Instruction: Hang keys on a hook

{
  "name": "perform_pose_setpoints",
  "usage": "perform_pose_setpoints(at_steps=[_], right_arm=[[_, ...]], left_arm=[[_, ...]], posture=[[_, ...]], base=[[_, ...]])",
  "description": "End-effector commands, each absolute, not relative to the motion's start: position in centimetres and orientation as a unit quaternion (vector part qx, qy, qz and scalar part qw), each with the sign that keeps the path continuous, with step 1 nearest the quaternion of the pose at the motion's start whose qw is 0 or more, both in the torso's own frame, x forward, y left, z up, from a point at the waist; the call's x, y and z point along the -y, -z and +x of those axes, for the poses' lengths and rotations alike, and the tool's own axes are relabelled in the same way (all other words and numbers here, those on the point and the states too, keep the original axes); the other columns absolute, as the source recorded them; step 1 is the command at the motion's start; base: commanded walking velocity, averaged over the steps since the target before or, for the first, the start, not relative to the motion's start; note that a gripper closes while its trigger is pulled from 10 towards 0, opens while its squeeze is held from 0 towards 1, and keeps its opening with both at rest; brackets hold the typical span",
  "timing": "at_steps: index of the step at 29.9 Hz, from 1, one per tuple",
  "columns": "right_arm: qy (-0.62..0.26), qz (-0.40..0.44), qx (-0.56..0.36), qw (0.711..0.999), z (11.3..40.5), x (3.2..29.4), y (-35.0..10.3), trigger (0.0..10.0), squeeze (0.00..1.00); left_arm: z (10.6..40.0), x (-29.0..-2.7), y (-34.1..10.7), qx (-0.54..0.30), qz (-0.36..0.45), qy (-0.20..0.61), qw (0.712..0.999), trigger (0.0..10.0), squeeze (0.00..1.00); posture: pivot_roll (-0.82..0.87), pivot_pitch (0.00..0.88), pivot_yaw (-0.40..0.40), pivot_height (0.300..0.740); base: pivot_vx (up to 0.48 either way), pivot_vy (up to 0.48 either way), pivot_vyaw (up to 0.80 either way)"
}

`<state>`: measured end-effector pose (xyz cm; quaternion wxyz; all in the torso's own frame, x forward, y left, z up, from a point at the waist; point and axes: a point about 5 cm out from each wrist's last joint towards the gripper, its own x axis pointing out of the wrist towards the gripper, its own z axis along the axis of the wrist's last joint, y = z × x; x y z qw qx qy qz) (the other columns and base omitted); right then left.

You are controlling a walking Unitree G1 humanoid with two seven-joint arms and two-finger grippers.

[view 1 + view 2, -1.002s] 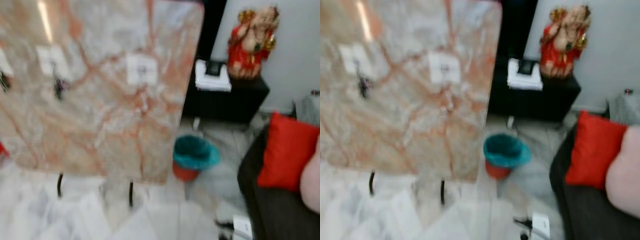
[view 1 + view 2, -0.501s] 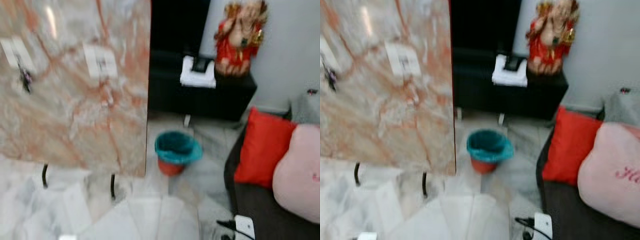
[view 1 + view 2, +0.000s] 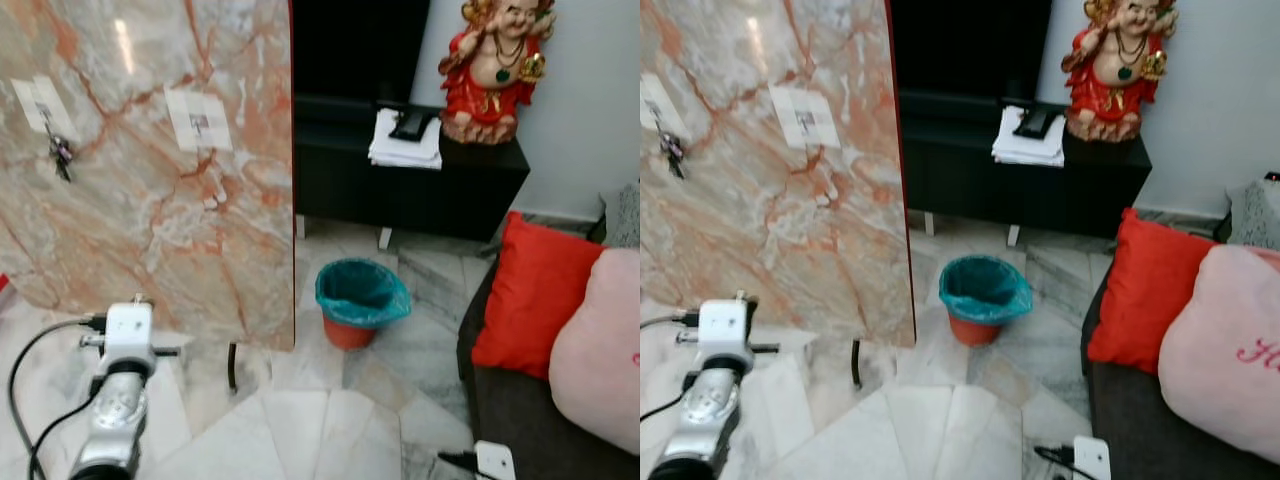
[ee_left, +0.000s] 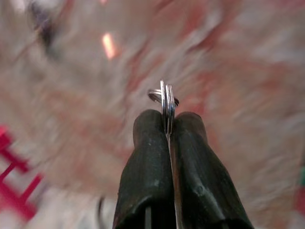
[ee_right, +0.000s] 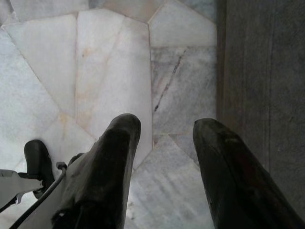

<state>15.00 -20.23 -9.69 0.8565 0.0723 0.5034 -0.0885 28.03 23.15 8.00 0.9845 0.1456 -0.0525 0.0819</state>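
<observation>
Left arm (image 3: 115, 395) newly raised, jaws pinching key ring (image 4: 165, 98), right gripper (image 5: 164, 131) wide.

panel (image 3: 150, 180) left | bin (image 3: 361, 303) right of it | cabinet (image 3: 420, 185) behind bin

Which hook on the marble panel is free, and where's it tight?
The hook nearer the panel edge is bare, bordered by plain marble panel. The far-left hook is taken by hung keys. The left gripper holds the key ring.
</observation>
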Motion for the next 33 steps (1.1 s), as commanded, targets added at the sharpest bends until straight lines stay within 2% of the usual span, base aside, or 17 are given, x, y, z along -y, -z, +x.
perform_pose_setpoints(at_steps=[1, 3, 7, 13, 19, 23, 33], right_arm=[[0.092, 0.073, -0.506, 0.855, 14.6, 20.2, 9.8, 10.0, 0.00], [0.091, 0.074, -0.508, 0.853, 14.4, 20.0, 9.9, 10.0, 0.00], [0.087, 0.074, -0.511, 0.852, 14.3, 19.8, 10.0, 10.0, 0.00], [0.061, 0.058, -0.511, 0.856, 14.7, 19.6, 9.9, 10.0, 0.00], [0.079, 0.056, -0.505, 0.857, 14.8, 20.7, 9.7, 10.0, 0.00], [0.088, 0.059, -0.506, 0.856, 14.7, 21.1, 9.6, 10.0, 0.00], [0.073, 0.051, -0.511, 0.855, 14.6, 20.9, 9.7, 10.0, 0.00]], left_arm=[[28.1, -22.3, -9.0, 0.078, 0.160, -0.061, 0.982, 10.0, 0.00], [27.7, -20.8, -10.1, 0.099, 0.151, -0.051, 0.982, 10.0, 0.00], [27.5, -19.7, -10.6, 0.107, 0.139, -0.040, 0.984, 10.0, 0.00], [27.9, -19.9, -11.4, 0.108, 0.130, -0.057, 0.984, 10.0, 0.00], [28.2, -19.0, -11.6, 0.098, 0.119, -0.043, 0.987, 10.0, 0.00], [28.4, -19.5, -11.6, 0.095, 0.119, -0.052, 0.987, 10.0, 0.00], [28.3, -19.6, -12.0, 0.099, 0.114, -0.056, 0.987, 10.0, 0.00]], posture=[[0.06, 0.000, -0.064, 0.740], [0.07, 0.000, -0.067, 0.740], [0.07, 0.000, -0.076, 0.740], [0.05, 0.000, -0.076, 0.740], [0.04, 0.000, -0.072, 0.740], [0.05, 0.000, -0.095, 0.740], [0.05, 0.000, -0.085, 0.740]], base=[[0.000, 0.000, 0.00], [0.000, 0.000, 0.00], [0.000, 0.000, 0.00], [0.000, 0.000, 0.00], [0.000, 0.000, 0.00], [0.000, 0.000, 0.00], [0.000, 0.000, 0.00]])
